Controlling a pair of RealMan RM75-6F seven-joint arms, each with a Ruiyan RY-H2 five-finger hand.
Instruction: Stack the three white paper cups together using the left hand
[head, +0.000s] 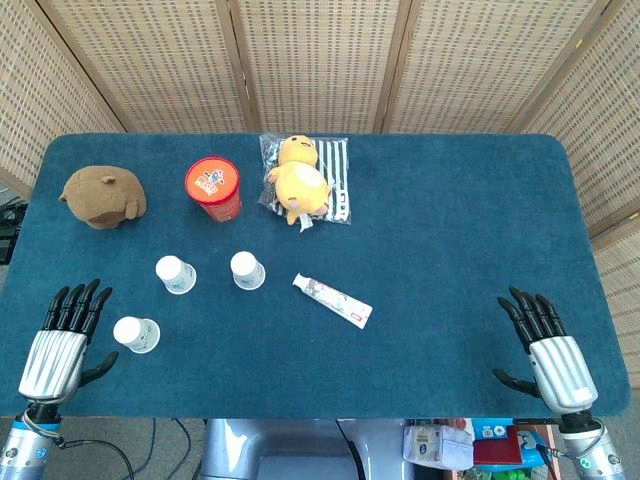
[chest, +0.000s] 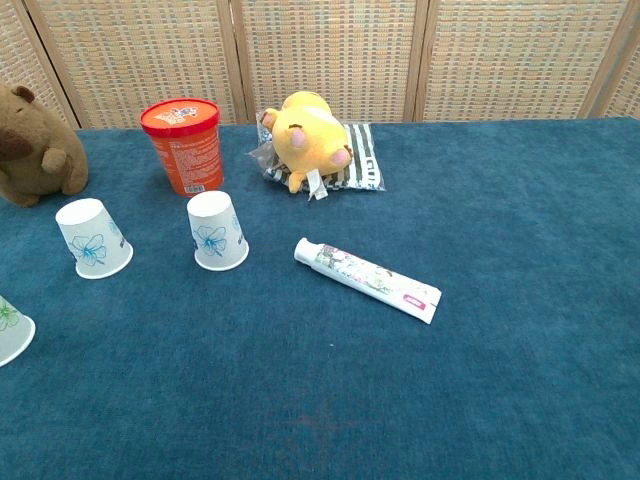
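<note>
Three white paper cups stand upside down on the blue table. One cup (head: 247, 270) (chest: 216, 231) is near the middle, a second cup (head: 175, 274) (chest: 92, 238) is to its left, and the third cup (head: 135, 334) (chest: 10, 328) is nearest the front left, cut off at the chest view's edge. My left hand (head: 62, 340) hovers open above the front left edge, just left of the third cup, touching nothing. Over at the front right edge, my right hand (head: 548, 350) hovers open above the table and empty. Neither hand shows in the chest view.
A toothpaste tube (head: 332, 300) (chest: 366, 279) lies right of the cups. An orange tub (head: 213, 189) (chest: 184, 145), a yellow plush on a striped bag (head: 299, 180) (chest: 308, 137) and a brown plush (head: 102, 196) (chest: 34, 146) sit at the back.
</note>
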